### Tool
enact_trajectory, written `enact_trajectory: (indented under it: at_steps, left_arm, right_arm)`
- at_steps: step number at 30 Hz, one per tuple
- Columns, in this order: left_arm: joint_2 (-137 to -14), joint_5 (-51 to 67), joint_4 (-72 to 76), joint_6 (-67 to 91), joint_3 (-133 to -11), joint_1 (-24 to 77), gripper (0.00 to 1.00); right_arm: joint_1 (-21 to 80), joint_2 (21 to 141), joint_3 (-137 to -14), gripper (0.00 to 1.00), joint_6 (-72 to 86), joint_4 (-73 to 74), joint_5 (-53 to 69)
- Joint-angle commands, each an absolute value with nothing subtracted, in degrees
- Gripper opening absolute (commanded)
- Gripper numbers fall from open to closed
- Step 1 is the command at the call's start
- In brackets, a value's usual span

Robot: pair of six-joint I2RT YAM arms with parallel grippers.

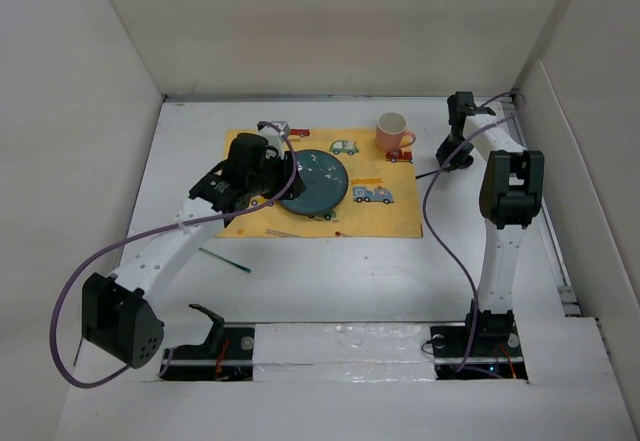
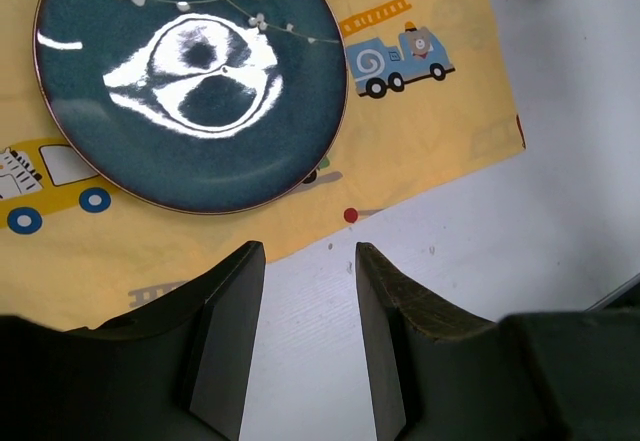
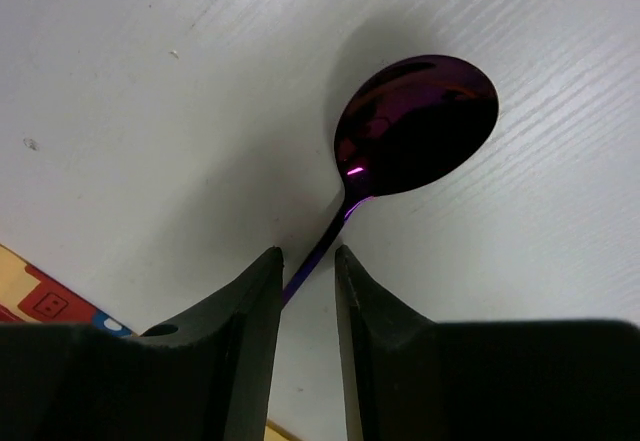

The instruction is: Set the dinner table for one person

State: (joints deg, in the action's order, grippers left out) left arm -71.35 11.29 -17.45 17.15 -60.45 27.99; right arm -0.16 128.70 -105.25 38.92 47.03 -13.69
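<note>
Dinner table [image 1: 400,281] bears a mat [image 1: 395,219] holding plate [image 1: 318,183] and mug [image 1: 392,131].

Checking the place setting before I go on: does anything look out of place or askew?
A thin green stick lies slanted on the bare table, off the yellow mat, apart from the plate and mug on it. Nothing looks spilled or broken.

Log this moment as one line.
left gripper open, empty, near plate | right gripper around spoon handle, grip unclear | mug on mat
</note>
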Motion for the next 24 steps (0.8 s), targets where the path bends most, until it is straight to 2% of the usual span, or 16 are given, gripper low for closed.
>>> enact_trajectory:
  at_steps: [1, 4, 10, 11, 18, 21, 24]
  left_arm:
    - [-68.7, 9.8, -16.2, 15.8, -59.9, 27.8, 0.39]
    - [-68.4, 9.7, -16.2, 15.7, -59.9, 27.8, 0.39]
    - [-67.9, 9.5, -16.1, 15.6, -59.2, 27.8, 0.39]
    - [-67.9, 9.6, -16.2, 15.6, -59.2, 27.8, 0.39]
    - [-68.7, 10.8, -16.2, 16.0, -59.7, 27.8, 0.39]
    - [-68.9, 11.5, -16.1, 16.4, -59.9, 27.8, 0.39]
    - [-69.3, 12.2, -15.1, 17.6, -59.8, 27.8, 0.39]
  right_arm:
    - [0.0, 131.7, -110.0, 0.33, 36.3, 53.1, -16.0]
    - [0.0, 132.7, -110.6, 0.32, 34.8, 54.5, -17.6]
    - [-2.5, 128.6, -101.8, 0.08, 33.8, 49.5, -18.4]
    - [-3.1, 127.2, -101.0, 0.00, 33.9, 48.6, -17.9]
    - [-3.8, 118.4, -99.8, 0.00, 34.1, 45.0, -21.7]
    - [-3.8, 110.9, -98.6, 0.00, 32.8, 41.4, -20.1]
    - [1.0, 105.2, -97.0, 0.00, 29.2, 39.6, -15.1]
